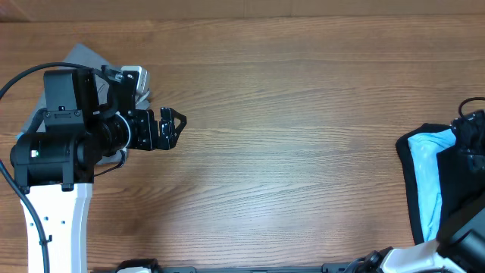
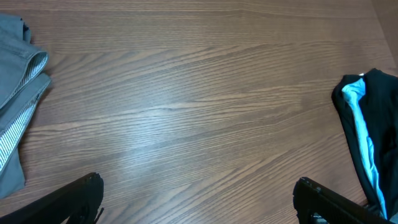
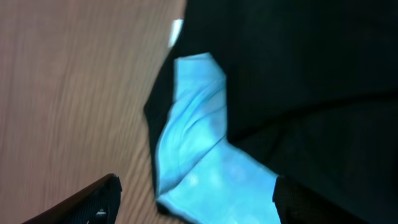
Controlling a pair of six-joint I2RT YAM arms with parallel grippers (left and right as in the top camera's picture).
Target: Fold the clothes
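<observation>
- the black t-shirt lies bunched at the right edge of the surface, heaped together with a light-blue t-shirt. its small white neck label shows at the heap's rim.
- the right jaws, on the right arm, hang apart just above that heap. nothing is clamped between them, and i cannot tell whether a finger touches the cloth.
- the left jaws, on the left arm, stand wide apart and hold nothing. they are near the left edge, well apart from the heap.
- a grey garment lies under the left arm at the far left corner.
- my judgement of progress: no fold is made yet. the black shirt has to be pulled free of the blue one, spread flat on the surface, then folded.
</observation>
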